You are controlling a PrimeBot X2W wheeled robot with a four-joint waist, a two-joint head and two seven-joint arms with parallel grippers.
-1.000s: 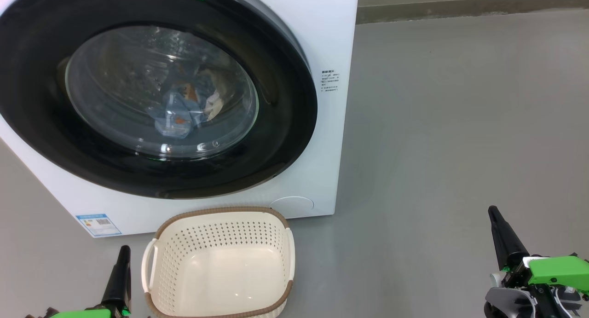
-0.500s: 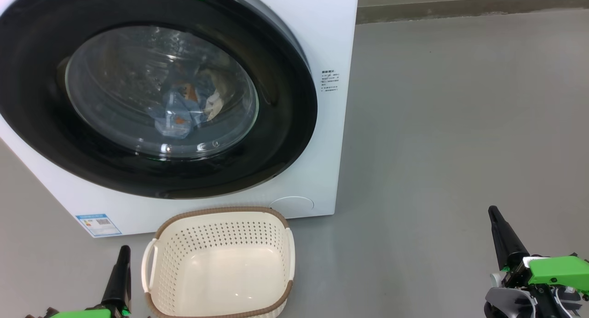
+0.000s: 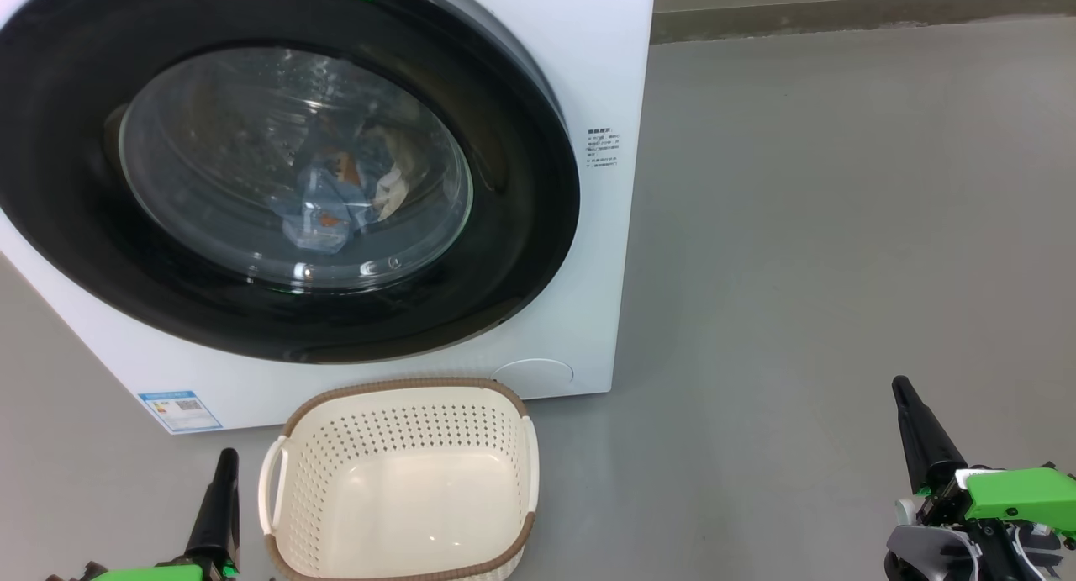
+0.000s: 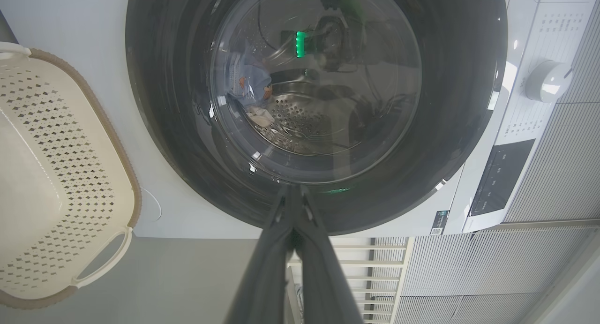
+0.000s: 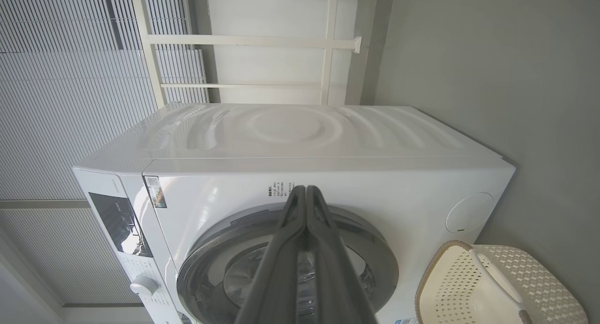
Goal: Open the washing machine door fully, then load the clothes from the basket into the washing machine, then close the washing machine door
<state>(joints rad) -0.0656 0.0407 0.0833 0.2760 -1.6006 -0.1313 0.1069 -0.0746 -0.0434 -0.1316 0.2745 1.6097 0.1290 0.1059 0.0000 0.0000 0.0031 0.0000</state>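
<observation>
1. Head view shows the washing machine door (image 3: 521, 228) lying flat against the white front of the washing machine (image 3: 588, 60), closed as far as we can judge.
2. Through its glass we see the clothes (image 3: 328, 203), blue cloth with orange print and a bit of white, in the drum (image 4: 290, 122).
3. The basket (image 3: 403, 385) stands on the floor (image 3: 799, 228) just in front of the machine, with nothing in it.
4. Our left gripper (image 3: 226, 459) hangs just beside the basket's left side, and our right gripper (image 3: 904, 392) is well off to the right. On both, the fingers lie pressed together and hold nothing.
5. We judge all three steps done: opening, loading, closing.
6. The next move calls for little. At most we check that the door's edge sits flush all round, with no reach or grasp.
</observation>
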